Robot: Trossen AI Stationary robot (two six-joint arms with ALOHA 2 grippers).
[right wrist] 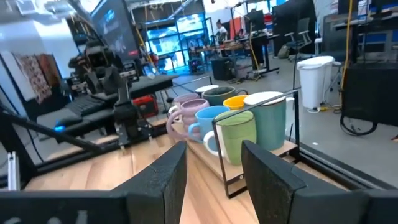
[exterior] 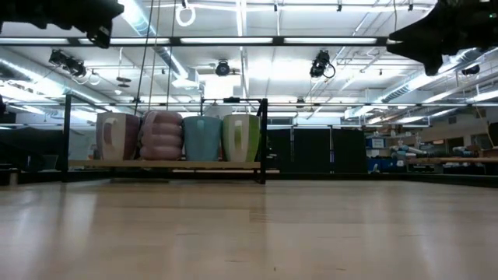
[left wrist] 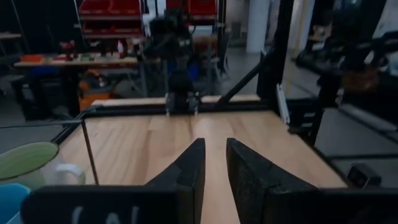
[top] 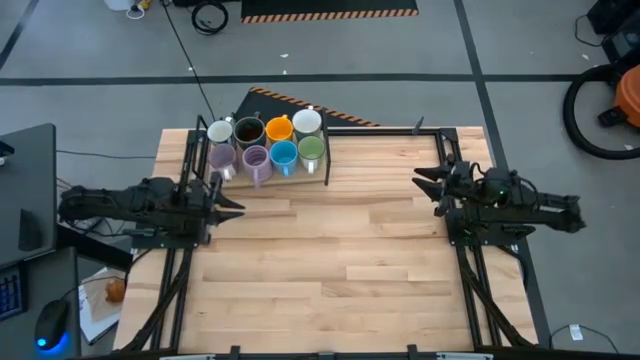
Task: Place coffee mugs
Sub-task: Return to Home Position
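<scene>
Pale wood planks make up the table (top: 350, 270), ringed by a black frame on a grey workshop floor; toward the upper left of the high view a low shelf (top: 327, 165) carries all eight coffee mugs (exterior: 161, 134), upright and packed close in two rows of four, which looks like a way to fit the whole set inside the shelf's rails. Far row, left to right in that frame: a white mug (top: 221, 132), the dark brown mug (top: 248, 131), the orange mug (top: 279, 129) and a second white mug (top: 307, 122); near row: a pale lavender mug (top: 222, 157), a purple mug (top: 257, 160), the blue mug (top: 284, 155) and the green mug (top: 312, 149). The left gripper (top: 232, 203) sits at the left middle of the frame, just below the shelf's left corner but apart from it; its fingers stand a narrow slot apart with nothing between them. The right gripper (top: 425, 187) sits right of centre, well apart from the shelf; its fingers are spread somewhat wider and carry nothing either. Each arm lies folded along its own side of the table with its gripper pointing inward at the other; I judge this a parking pose, chosen to keep both arms off the shelf and out of each other's reach. With every mug I can count on the shelf, the placing looks finished; only settling the arms seems left.
</scene>
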